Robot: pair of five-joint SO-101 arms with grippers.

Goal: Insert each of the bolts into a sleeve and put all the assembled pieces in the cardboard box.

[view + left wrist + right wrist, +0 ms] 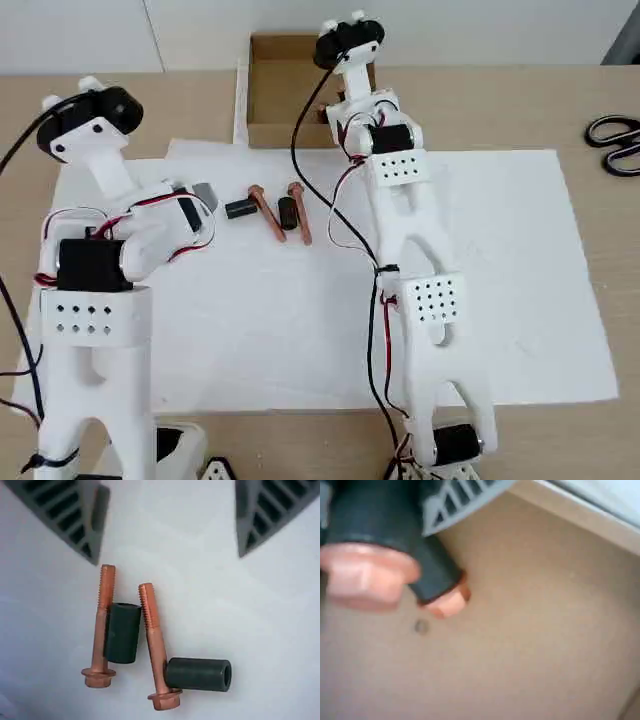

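Pincer of right arm (422, 510) pinched sleeved bolt (427, 565) low in cardboard box (535, 630), likely for drop-off; left pincer (167, 540) hung spread over two loose bolts (100, 625) and sleeves (122, 632).

Scissors (606, 146) on table (600, 250) beside white sheet (500, 250)

A counter (560, 110) of pale wood is stretching across the whole high view. A large white sheet (500, 260) is lying flat on it and is covering most of its middle, with bare wood showing around it. Near the right side of that view, a pair of scissors (614, 143) with dark handles is lying on the wood, apart from the sheet. Behind the counter a white wall (470, 30) is standing, and soft, even light is falling everywhere.
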